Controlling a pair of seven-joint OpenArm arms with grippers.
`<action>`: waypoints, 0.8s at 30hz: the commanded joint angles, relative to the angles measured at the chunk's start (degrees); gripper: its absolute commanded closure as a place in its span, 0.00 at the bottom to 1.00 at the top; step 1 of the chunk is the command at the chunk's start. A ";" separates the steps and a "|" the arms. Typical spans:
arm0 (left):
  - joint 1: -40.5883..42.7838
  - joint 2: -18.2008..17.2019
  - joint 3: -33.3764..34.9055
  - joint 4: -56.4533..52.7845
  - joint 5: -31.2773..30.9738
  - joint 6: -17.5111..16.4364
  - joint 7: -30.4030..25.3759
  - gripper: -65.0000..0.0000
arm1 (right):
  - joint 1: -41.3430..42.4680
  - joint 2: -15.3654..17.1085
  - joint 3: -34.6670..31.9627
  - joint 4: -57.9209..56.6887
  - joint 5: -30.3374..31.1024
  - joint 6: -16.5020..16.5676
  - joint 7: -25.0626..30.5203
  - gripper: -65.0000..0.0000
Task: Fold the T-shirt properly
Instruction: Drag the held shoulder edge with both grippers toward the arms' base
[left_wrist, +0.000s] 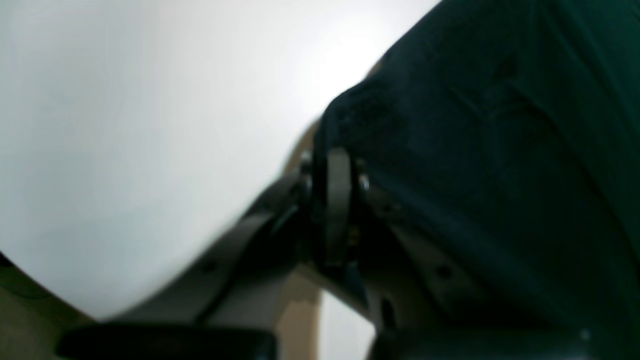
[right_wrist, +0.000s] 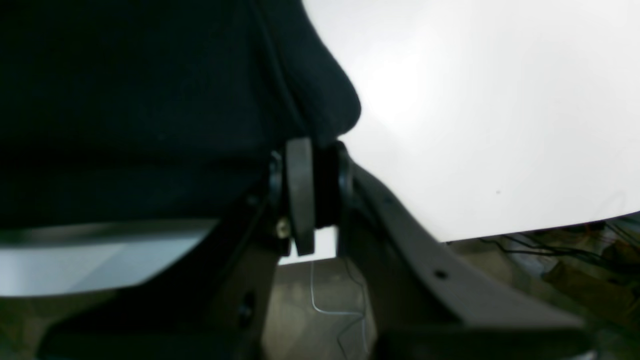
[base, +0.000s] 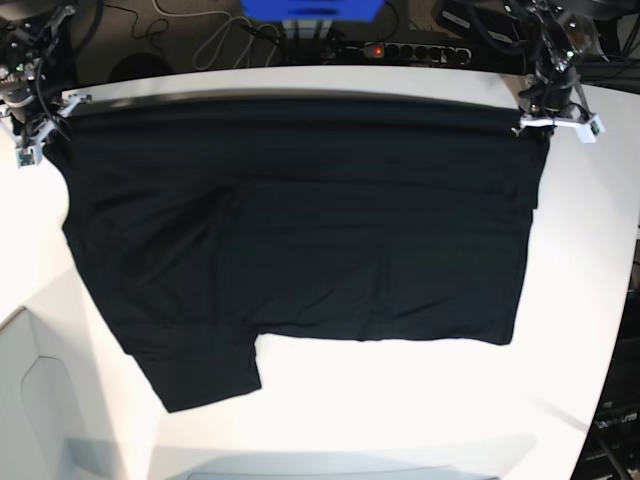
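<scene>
The black T-shirt (base: 300, 230) is stretched taut between my two grippers along its far edge and spreads toward the near side over the white table (base: 400, 410). Only its plain black side shows; no print is visible. One sleeve hangs at the near left (base: 200, 375). My left gripper (base: 535, 122) is shut on the shirt's far right corner; in the left wrist view (left_wrist: 340, 155) black cloth (left_wrist: 475, 125) bulges from between its fingers. My right gripper (base: 48, 120) is shut on the far left corner; the right wrist view (right_wrist: 312, 147) shows cloth (right_wrist: 150, 100) pinched there.
A power strip (base: 400, 50), a blue box (base: 310, 8) and cables lie behind the table's far edge. The table's curved right edge (base: 610, 350) is close to the shirt. A grey surface (base: 30, 400) sits at the near left.
</scene>
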 joint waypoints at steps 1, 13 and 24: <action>0.95 -0.16 -0.35 0.43 1.39 1.24 1.78 1.00 | -0.53 1.21 0.65 0.55 -1.11 -0.66 0.42 1.00; 7.45 0.01 0.09 9.92 1.39 1.24 1.87 1.00 | -2.02 1.03 0.30 0.81 -1.03 -0.66 0.42 1.00; 8.68 0.01 0.09 11.59 1.39 1.33 1.96 0.87 | -1.67 1.38 0.65 1.34 -1.03 -0.66 0.42 0.69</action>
